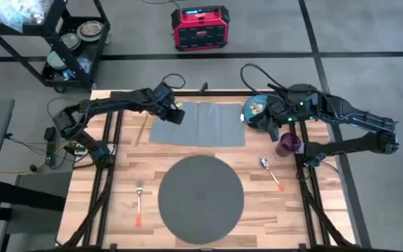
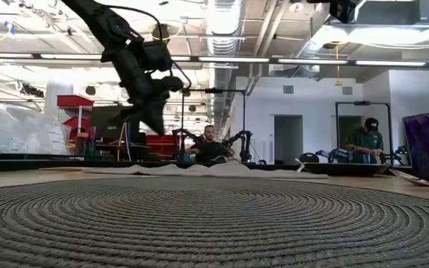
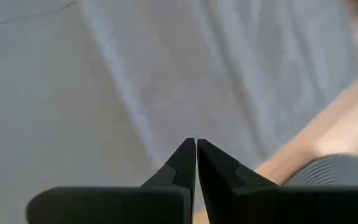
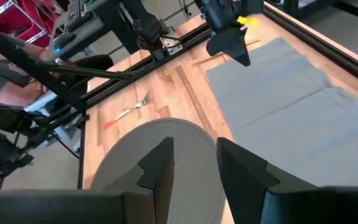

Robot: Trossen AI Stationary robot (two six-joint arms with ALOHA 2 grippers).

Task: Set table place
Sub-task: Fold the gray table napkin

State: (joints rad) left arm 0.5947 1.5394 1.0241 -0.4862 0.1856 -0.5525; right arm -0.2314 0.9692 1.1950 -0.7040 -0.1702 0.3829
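Note:
The place, a round dark grey placemat (image 1: 201, 199), lies flat at the table's near middle and fills the low view's foreground (image 2: 214, 223). Beyond it a grey cloth napkin (image 1: 198, 124) lies spread on the table (image 1: 124, 168). My left gripper (image 1: 179, 115) (image 2: 160, 128) hangs shut above the napkin's far left corner, clear of the cloth (image 3: 104, 74). My right gripper (image 4: 191, 155) is open with nothing between its fingers, and it hovers high (image 1: 270, 116) over a teal plate (image 1: 254, 108) at the far right.
A fork (image 1: 139, 199) lies left of the placemat, and a spoon (image 1: 271, 170) lies right of it. A purple cup (image 1: 287, 143) stands near the right arm. A wooden stick (image 1: 143, 128) lies left of the napkin. People show in the room behind (image 2: 211, 149).

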